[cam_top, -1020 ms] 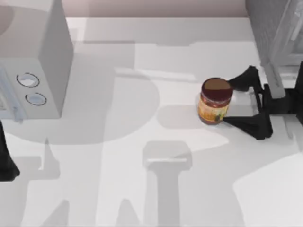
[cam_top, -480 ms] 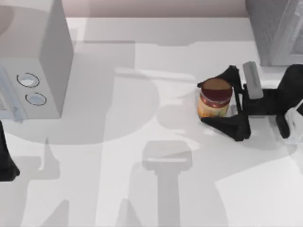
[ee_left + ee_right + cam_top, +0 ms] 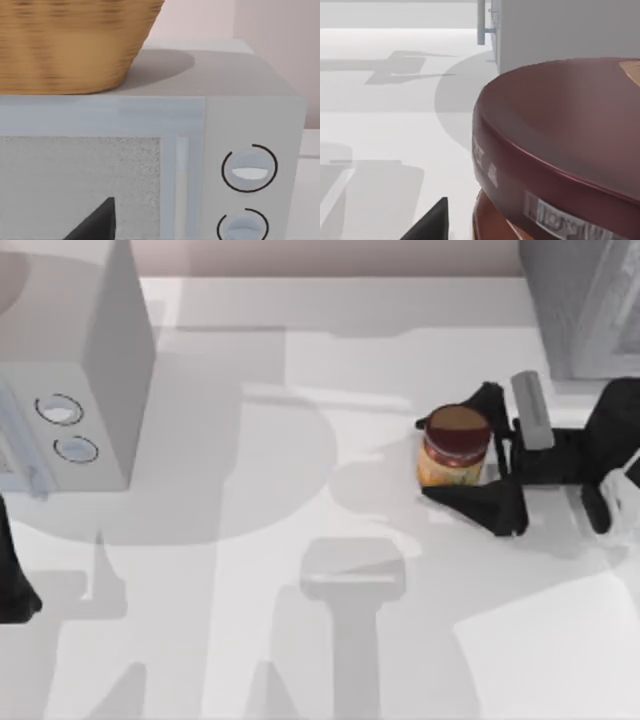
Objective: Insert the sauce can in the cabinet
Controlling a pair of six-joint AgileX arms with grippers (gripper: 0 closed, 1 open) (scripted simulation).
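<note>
The sauce can [image 3: 457, 447], with a maroon lid and an orange-yellow label, stands upright on the white table right of centre. My right gripper [image 3: 422, 456] reaches in from the right. One black finger stands on the can's far side and the other on its near side, still closing on it. In the right wrist view the can's lid [image 3: 560, 135] looms very close, with one fingertip [image 3: 432, 224] beside it. The cabinet [image 3: 580, 300], grey with a lighter front frame, stands at the back right corner, just behind the right arm. My left gripper [image 3: 12, 580] is parked at the left edge.
A pale grey box with two round dials [image 3: 70, 370] stands at the back left. A woven basket [image 3: 75, 45] sits on top of it in the left wrist view. Open table stretches between the box and the can and along the front.
My right gripper slid left from beside the cabinet until its fingers straddled the can, then narrowed slightly onto it. The can has stayed in place. The left arm has not moved.
</note>
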